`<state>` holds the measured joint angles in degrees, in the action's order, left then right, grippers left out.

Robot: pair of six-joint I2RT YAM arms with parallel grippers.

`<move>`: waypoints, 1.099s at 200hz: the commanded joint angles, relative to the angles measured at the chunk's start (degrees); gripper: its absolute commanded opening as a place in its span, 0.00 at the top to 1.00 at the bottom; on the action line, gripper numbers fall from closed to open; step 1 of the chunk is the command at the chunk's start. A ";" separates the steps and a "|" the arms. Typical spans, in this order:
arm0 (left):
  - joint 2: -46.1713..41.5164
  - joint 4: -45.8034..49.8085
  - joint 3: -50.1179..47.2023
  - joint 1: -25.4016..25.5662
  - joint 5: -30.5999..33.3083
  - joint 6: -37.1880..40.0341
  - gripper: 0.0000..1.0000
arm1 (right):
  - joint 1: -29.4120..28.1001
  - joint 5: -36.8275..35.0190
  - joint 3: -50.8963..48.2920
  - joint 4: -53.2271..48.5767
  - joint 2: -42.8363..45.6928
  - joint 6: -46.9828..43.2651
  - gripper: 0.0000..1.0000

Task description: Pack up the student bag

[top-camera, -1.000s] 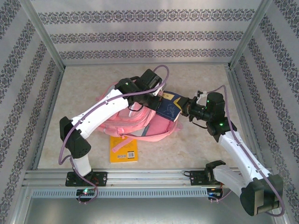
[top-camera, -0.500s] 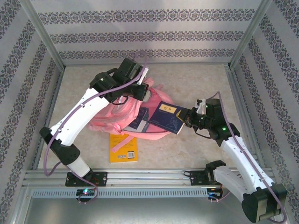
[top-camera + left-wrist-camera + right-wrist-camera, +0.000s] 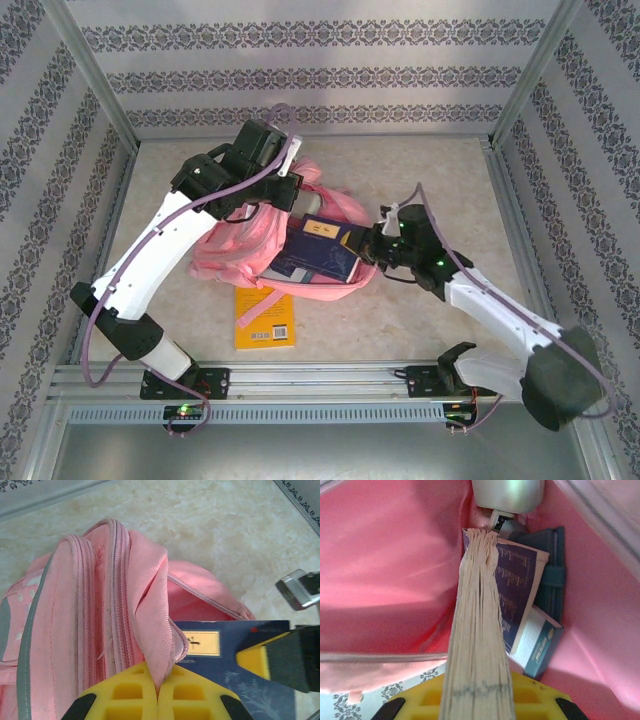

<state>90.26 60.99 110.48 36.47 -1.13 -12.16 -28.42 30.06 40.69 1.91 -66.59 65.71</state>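
The navy book (image 3: pixel 322 252) largely plugs the mouth of the student bag (image 3: pixel 230 255). Inside, a teal book (image 3: pixel 540 647), a dark strapped notebook (image 3: pixel 554 572) and a silvery object (image 3: pixel 507 492) crowd the right side and far end; there is room along the pink lining at left. A yellow book (image 3: pixel 266 318) lies at the bag's near edge.
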 commanded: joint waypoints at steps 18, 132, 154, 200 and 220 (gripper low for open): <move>-4.45 -6.31 0.45 -2.35 -2.19 0.49 1.00 | -3.58 -5.75 8.21 10.97 -9.70 0.55 1.00; -3.19 -10.48 -0.55 -6.11 -7.29 -4.09 1.00 | -10.93 -10.30 33.08 10.16 -42.28 -0.53 0.67; -2.64 -11.39 -1.12 -6.69 -7.42 -5.41 1.00 | -10.35 -11.69 35.37 3.22 -42.61 -4.80 0.49; -2.29 -15.18 -4.39 -8.94 -8.40 -9.01 1.00 | -9.55 -13.33 35.05 -10.03 -35.12 -14.37 0.33; -1.72 -17.81 -5.61 -10.24 -8.92 -10.81 1.00 | -8.88 -13.94 32.00 -12.51 -30.59 -15.48 0.32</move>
<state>89.19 52.66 105.49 28.77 -10.59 -19.51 -38.35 17.98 74.39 -4.89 -104.62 55.22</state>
